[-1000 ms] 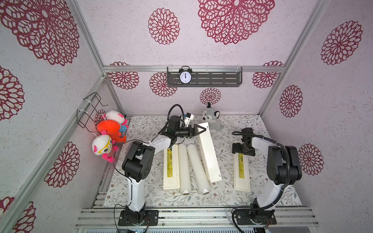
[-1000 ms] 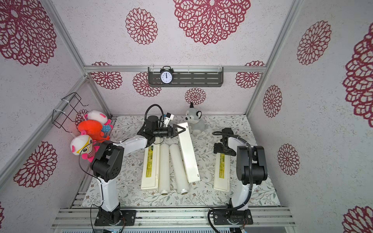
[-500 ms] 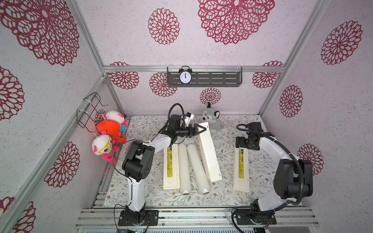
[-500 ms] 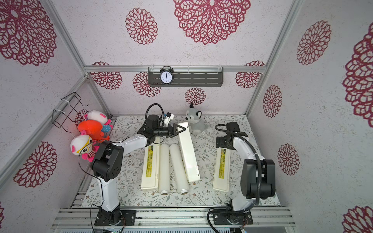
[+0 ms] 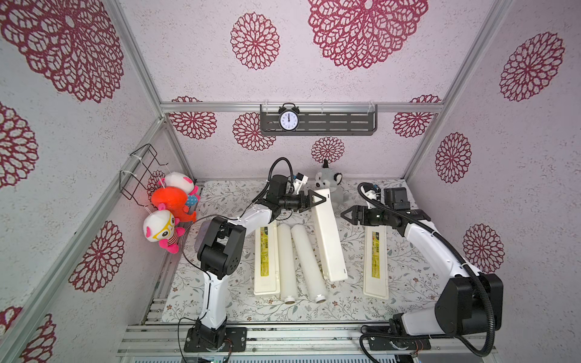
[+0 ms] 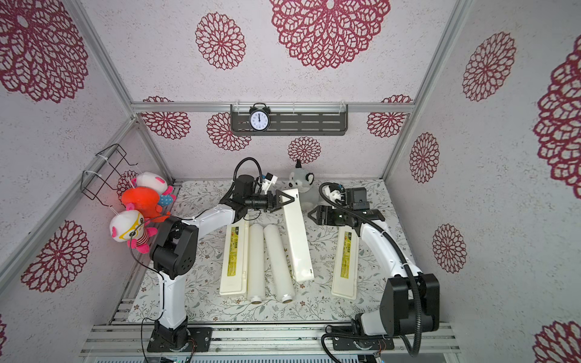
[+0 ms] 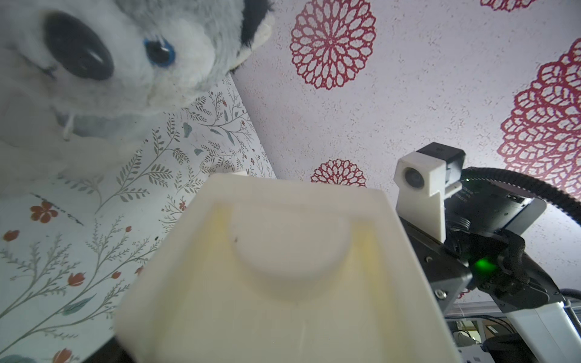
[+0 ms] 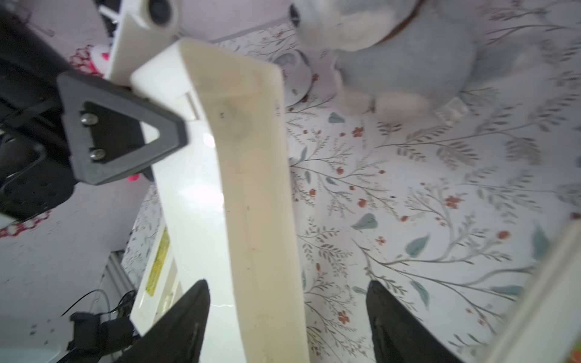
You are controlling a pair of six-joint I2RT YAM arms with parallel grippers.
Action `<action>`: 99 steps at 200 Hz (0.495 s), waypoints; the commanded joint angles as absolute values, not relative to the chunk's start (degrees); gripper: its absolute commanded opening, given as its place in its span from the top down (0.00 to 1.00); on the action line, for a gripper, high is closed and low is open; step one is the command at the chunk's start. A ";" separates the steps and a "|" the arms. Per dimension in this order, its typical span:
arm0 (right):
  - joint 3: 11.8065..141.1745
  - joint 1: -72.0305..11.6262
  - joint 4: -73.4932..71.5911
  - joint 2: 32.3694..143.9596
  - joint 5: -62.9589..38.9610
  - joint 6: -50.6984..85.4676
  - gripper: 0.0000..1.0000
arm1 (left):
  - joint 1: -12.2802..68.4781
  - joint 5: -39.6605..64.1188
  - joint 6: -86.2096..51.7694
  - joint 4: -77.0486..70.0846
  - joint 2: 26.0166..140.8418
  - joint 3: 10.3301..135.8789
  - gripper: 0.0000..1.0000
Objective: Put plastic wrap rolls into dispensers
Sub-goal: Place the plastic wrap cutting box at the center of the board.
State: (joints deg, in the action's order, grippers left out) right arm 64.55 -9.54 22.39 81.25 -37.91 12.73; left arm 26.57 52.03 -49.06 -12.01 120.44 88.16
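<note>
Near the desk's (image 5: 405, 283) 12 o'clock edge, left claw (image 5: 319, 199) is pinching the lifted dispenser (image 5: 330, 245); right claw (image 5: 345, 216), spread at its 3 o'clock, should be closing squarely.

2 white rolls (image 5: 286, 261) flat, 1 dispenser (image 5: 328, 239) tilted

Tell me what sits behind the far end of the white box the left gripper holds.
A grey plush toy sits right behind the white box. The box's far end hides part of the toy's lower body.
</note>
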 commanded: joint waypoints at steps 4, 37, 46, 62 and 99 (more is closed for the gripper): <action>63.39 -9.93 16.44 82.75 -47.14 15.85 0.23 | 27.32 55.97 -48.87 -13.30 120.42 90.01 0.22; 59.93 -11.01 7.43 82.38 -55.28 20.35 0.28 | 27.64 59.70 -49.23 -16.18 119.44 89.38 0.21; 59.16 -11.44 5.32 82.51 -56.69 21.56 0.30 | 27.62 60.42 -49.64 -16.93 119.50 89.36 0.21; 58.78 -12.43 2.37 83.37 -58.71 23.68 0.34 | 27.67 61.56 -51.51 -18.47 120.46 89.94 0.21; 56.45 -13.95 -6.42 84.57 -62.37 29.50 0.41 | 27.69 63.61 -57.60 -27.18 122.15 89.59 0.21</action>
State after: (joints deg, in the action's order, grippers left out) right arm 58.02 -13.10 3.44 84.42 -56.49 23.83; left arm 27.49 60.03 -52.42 -18.79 120.86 88.38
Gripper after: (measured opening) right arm 0.604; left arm 0.897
